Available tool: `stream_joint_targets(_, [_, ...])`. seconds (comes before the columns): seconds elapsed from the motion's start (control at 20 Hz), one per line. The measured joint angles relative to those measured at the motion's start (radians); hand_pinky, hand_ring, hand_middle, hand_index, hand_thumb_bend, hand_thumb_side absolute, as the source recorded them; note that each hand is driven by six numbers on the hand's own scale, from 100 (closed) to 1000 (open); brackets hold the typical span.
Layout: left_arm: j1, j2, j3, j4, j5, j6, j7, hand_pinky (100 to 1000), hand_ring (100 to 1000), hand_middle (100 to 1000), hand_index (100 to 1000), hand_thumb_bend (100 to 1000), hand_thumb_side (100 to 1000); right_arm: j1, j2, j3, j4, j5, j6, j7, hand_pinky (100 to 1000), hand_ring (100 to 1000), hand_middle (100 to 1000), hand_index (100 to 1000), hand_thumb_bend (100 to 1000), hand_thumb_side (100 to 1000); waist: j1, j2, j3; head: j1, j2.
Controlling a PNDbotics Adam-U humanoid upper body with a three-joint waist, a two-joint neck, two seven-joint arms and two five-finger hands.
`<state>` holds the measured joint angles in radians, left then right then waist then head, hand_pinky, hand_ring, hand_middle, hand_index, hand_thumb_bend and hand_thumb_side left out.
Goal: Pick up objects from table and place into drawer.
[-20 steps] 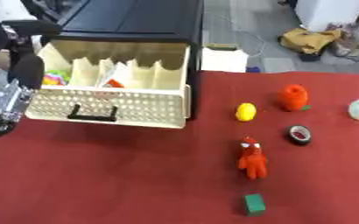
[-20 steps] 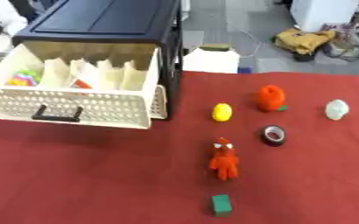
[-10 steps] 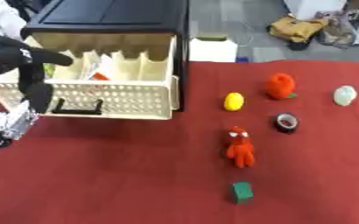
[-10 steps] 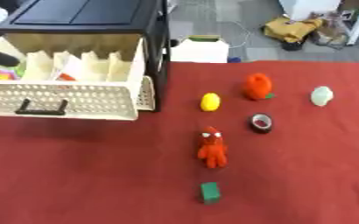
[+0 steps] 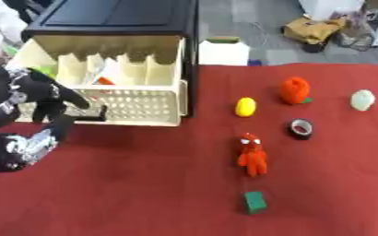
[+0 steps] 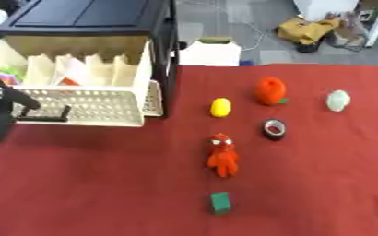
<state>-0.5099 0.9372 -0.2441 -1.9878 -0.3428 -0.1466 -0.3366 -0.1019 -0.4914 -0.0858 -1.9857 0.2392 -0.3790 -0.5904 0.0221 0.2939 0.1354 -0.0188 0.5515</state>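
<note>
A cream basket drawer (image 5: 140, 103) stands pulled out of a black cabinet (image 5: 120, 18), with dividers and a few small items inside. My left hand (image 5: 40, 94) is at the drawer's front left, fingers reaching sideways, close to the black handle (image 6: 43, 119); it holds nothing. On the red cloth to the right lie a yellow lemon-like object (image 5: 245, 106), an orange round toy (image 5: 295, 90), a pale egg-shaped thing (image 5: 363, 99), a black tape roll (image 5: 302, 128), a red figure (image 5: 253, 154) and a green block (image 5: 254, 202). My right hand shows in no view.
A white box (image 5: 223, 50) sits behind the table beside the cabinet. Bags and clutter lie on the floor at the far right (image 5: 317, 30). My left forearm (image 5: 14, 150) crosses the table's left edge. The table's red cloth (image 5: 127, 193) stretches across the foreground.
The camera has shifted, moving the whole scene leftward. Relative to the drawer, my left hand has come down from its upper left corner to its front face.
</note>
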Motion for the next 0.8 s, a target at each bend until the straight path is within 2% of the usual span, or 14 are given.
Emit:
stream_joint_targets(0.35, [0.004, 0.004, -0.020, 0.000, 0.006, 0.057, -0.146, 404, 366, 478, 788, 100, 1000, 0.015, 0.005, 0.000, 0.000, 0.017, -0.004, 0.002, 692, 774, 596, 726, 100, 925, -0.001, 0.000, -0.006, 0.018, -0.004])
stream_joint_targets(0.6, [0.004, 0.004, -0.038, 0.000, -0.010, 0.091, -0.224, 452, 493, 520, 802, 100, 1000, 0.015, 0.007, 0.000, 0.000, 0.022, -0.004, 0.003, 693, 773, 594, 726, 100, 923, -0.004, 0.000, -0.007, 0.030, -0.009])
stream_joint_targets(0.8, [0.009, 0.004, -0.059, 0.000, -0.013, 0.124, -0.269, 541, 592, 575, 825, 100, 1000, 0.015, 0.014, 0.000, 0.000, 0.023, -0.002, 0.004, 692, 767, 595, 725, 100, 916, -0.005, 0.003, -0.008, 0.036, -0.017])
